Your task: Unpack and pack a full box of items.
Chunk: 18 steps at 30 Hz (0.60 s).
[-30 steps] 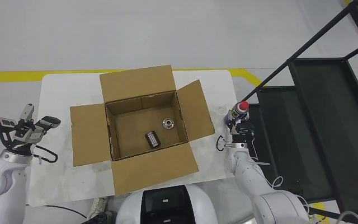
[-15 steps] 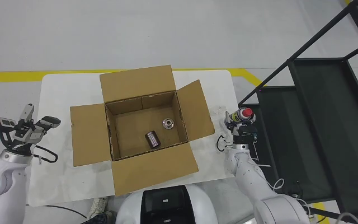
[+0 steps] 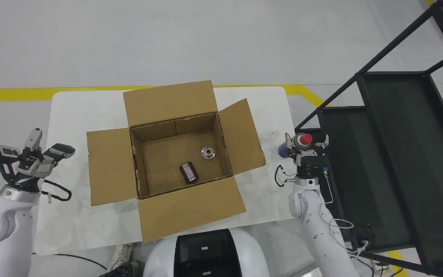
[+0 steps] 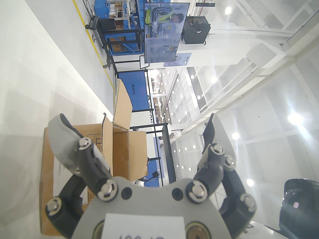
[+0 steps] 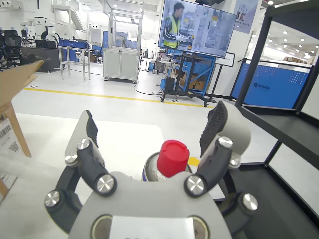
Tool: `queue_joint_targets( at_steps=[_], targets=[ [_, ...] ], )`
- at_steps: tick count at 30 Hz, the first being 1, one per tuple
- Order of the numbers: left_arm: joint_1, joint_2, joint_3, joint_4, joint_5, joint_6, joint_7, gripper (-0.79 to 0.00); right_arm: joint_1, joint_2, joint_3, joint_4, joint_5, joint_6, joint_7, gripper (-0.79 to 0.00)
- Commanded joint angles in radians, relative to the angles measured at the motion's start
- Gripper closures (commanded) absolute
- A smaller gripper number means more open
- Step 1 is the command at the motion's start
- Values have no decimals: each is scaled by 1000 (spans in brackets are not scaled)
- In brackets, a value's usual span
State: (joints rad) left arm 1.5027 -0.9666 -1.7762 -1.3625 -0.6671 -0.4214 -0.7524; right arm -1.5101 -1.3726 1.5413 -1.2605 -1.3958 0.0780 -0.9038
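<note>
right end effector point(image 5: 153, 115) astride red-capped can point(image 5: 173, 157)

On inspection the left gripper point(image 4: 135, 125) and right gripper point(image 5: 153, 115) each had a grey base plate point(image 5: 149, 200) with a white label point(image 5: 152, 227), black linkages point(image 5: 87, 160), silver screws point(image 5: 106, 183), pale grey fingers point(image 5: 236, 125) and ribbed black pads point(image 5: 213, 123), on white arms point(image 3: 311, 208) with looped black cables point(image 3: 59, 192).

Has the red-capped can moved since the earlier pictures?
Yes. The red-capped can has shifted slightly away from the cardboard box, towards the black rack.
</note>
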Motion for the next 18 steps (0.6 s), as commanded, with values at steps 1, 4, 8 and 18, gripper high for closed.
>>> queue_joint_targets(
  at_steps=[1, 4, 8, 18],
  targets=[
    [0, 0, 0, 0, 0, 0, 0, -785, -45, 3, 7, -110, -26, 9, 56, -785],
    [0, 0, 0, 0, 0, 0, 0, -785, -96, 8, 4, -236, -64, -23, 128, -785],
    [0, 0, 0, 0, 0, 0, 0, -785, -155, 16, -12, -391, -73, -149, 287, -785],
    [0, 0, 0, 0, 0, 0, 0, -785, -199, 34, -34, -630, -75, -376, 640, -785]
  ],
)
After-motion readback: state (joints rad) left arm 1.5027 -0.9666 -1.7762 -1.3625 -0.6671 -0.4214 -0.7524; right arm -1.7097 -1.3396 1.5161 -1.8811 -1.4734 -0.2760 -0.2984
